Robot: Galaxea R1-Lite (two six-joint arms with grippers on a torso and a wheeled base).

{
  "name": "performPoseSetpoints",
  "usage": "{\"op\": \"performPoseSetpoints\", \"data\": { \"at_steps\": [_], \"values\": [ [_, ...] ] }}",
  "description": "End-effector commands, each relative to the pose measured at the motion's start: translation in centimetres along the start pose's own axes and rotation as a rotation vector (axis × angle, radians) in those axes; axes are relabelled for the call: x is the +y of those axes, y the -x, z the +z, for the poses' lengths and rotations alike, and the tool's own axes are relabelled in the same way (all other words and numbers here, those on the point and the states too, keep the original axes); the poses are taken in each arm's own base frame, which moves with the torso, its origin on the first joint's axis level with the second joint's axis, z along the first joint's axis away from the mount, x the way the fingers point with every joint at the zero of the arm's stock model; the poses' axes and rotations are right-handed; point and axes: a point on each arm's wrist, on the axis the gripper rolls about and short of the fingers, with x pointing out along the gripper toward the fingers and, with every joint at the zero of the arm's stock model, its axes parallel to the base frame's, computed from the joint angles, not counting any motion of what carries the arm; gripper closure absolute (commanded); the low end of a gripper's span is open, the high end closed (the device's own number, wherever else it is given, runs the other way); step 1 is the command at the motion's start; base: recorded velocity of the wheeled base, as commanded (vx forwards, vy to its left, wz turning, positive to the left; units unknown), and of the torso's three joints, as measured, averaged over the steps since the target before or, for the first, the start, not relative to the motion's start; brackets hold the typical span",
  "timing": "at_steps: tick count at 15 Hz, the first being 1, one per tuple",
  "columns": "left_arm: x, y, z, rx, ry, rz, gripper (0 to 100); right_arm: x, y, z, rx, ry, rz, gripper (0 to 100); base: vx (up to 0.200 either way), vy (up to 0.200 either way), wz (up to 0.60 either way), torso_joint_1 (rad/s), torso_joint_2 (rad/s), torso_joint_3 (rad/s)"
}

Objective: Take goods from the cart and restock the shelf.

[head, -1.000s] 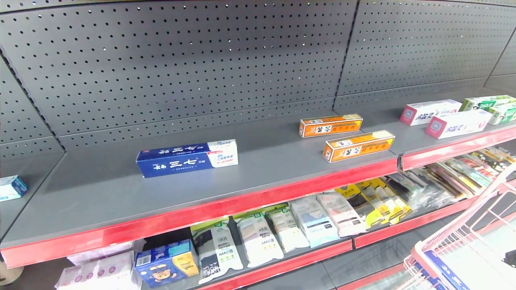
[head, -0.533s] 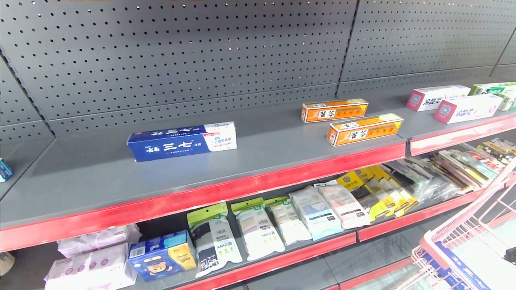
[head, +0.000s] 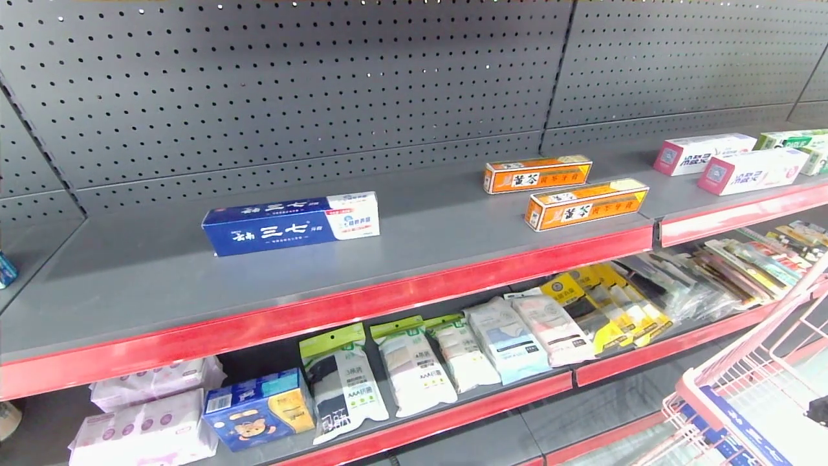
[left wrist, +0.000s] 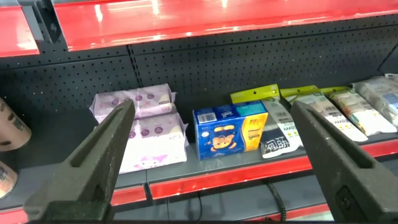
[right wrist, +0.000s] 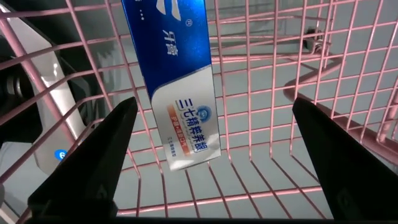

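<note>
In the head view, the upper shelf (head: 401, 259) carries one blue toothpaste box (head: 291, 223) lying lengthwise along the shelf. Two orange boxes (head: 537, 175) lie well apart from it towards the robot's right. There is bare grey shelf in front of the blue box, on both sides of it, and between it and the orange pair. A red lip edges the front of the shelf. The pink wire cart (head: 695, 388) is at the lower right, so the left arm is the nearer one to the shelf goods.

In the left wrist view, the left tool (left wrist: 212, 107) is released, its fingers spread wide with nothing between them. It faces the lower shelf, where a blue carton (left wrist: 230, 130) stands just beside purple tissue packs (left wrist: 146, 127).

In the right wrist view, the right tool (right wrist: 212, 102) is also spread wide and empty, inside the cart above its wire mesh (right wrist: 280, 74). A blue-and-white toothpaste box (right wrist: 177, 81) lies on the mesh, directly ahead of the tool. Its long axis runs away from the tool, roughly square to the line between the fingers, so they straddle its narrow width. The box sits nearer one finger than the other. I judge that a small sideways shift is needed before closing, and the cart wires leave room to descend.
</note>
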Motion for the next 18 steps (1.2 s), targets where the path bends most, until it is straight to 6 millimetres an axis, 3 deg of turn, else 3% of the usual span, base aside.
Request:
{"op": "performPoseSetpoints", "data": {
  "at_steps": [1, 18],
  "values": [
    [0.0, 0.0, 0.0, 0.000, 0.000, 0.001, 0, 0.3, -0.6, 0.0, 0.011, -0.001, 0.025, 0, 0.000, 0.000, 0.00, 0.000, 0.00, 0.000],
    [0.0, 0.0, 0.0, 0.000, 0.000, 0.001, 0, -0.2, -2.8, 0.5, -0.005, 0.021, 0.086, 0, 0.000, 0.000, 0.00, 0.000, 0.00, 0.000]
  ]
}}
